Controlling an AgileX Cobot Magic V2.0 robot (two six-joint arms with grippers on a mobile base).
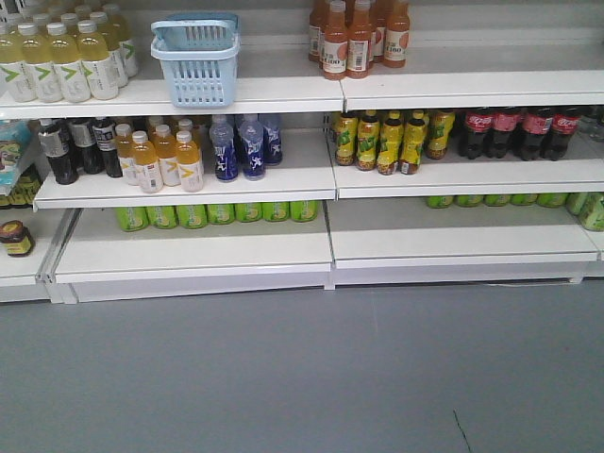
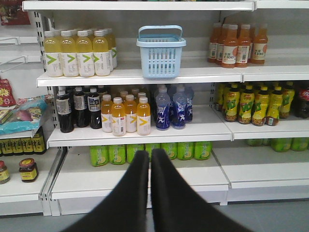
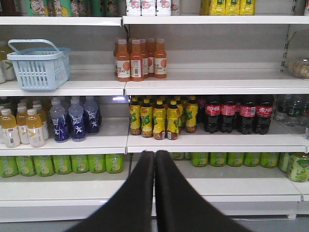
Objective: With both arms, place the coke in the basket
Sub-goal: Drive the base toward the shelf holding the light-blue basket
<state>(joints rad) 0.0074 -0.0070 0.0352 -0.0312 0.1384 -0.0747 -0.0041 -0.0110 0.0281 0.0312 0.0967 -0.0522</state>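
Basket (image 1: 198, 80): light blue, slotted, upright on upper shelf (image 1: 283, 94), handle raised; just right of pale yellow drink bottles (image 1: 57, 61), well left of orange juice bottles (image 1: 359, 38). One shelf below, far right: dark cola bottles (image 1: 514, 132), red labels, beside yellow-labelled bottles (image 1: 387, 142). Left gripper (image 2: 149, 154): black fingers pressed together, nothing held, pointed at shelving. Right gripper (image 3: 155, 153): likewise pressed together, nothing held.
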